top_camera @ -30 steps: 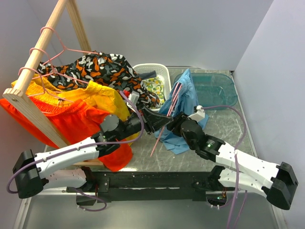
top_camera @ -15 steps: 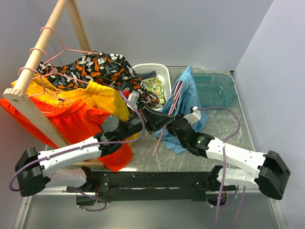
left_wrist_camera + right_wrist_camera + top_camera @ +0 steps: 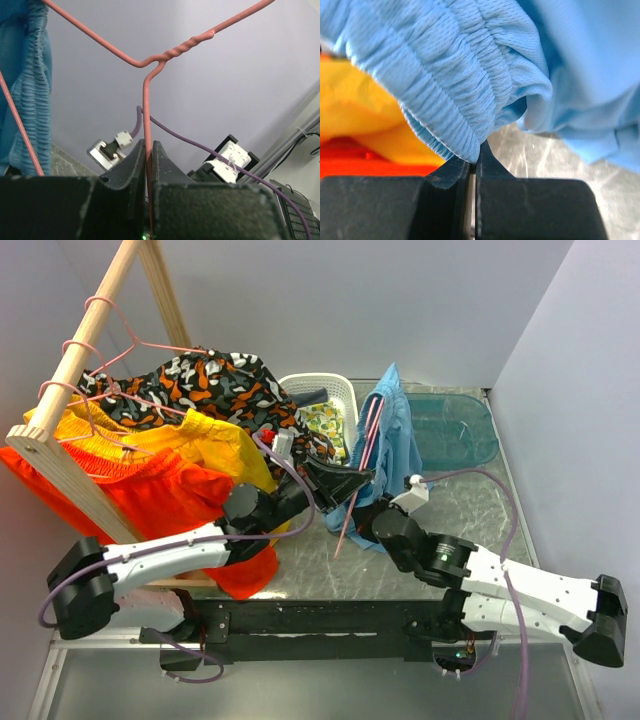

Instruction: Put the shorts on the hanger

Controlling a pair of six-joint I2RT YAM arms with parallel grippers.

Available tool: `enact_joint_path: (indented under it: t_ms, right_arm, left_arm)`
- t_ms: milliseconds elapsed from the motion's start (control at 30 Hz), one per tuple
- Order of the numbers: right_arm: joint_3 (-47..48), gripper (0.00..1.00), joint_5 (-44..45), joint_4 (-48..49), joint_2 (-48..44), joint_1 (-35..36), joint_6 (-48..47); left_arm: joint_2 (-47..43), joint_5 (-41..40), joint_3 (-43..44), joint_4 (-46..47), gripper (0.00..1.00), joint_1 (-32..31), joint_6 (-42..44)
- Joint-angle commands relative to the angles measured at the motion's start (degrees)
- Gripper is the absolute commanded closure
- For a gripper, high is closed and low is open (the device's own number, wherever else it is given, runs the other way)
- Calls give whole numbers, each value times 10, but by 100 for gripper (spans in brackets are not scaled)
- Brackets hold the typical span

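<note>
Top view high at 6 o'clock, facing down on worktop (image 3: 470, 505), left wrist upward along hanger (image 3: 147, 125), right wrist tight on shorts (image 3: 445, 90), shorts in all three.

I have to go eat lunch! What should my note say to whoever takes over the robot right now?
Left tool: shut on the hanger, gripping the wire that runs down from its twist and holding it up.
Right tool: shut right at the elastic waistband of the shorts; I can't tell whether it caught any fabric.
Where things are: the shorts hang off one side of the hanger, up in the air between the two tools.
Done: the hanger is raised and the shorts are partly on it.
Left: probably work the waistband across the hanger so the shorts sit evenly, then let go.
</note>
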Motion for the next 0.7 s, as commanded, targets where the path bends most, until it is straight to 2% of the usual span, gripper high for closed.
enact_joint_path:
  t_ms: [0,167,267,667]
  right_arm:
    - [29,100,17,-95,-26,54,-22]
    - [48,100,10,-127,-37,104,-33]
    - [71,100,39,-175,-34,145,-10]
    - [122,100,35,-238,-26,212,4]
  left_arm:
    - [23,-33,45,147,99,0,36]
    - [58,-45,75,160,99,1,43]
    - [75,-48,86,163,99,4,46]
    - [127,-48,99,213,99,46,25]
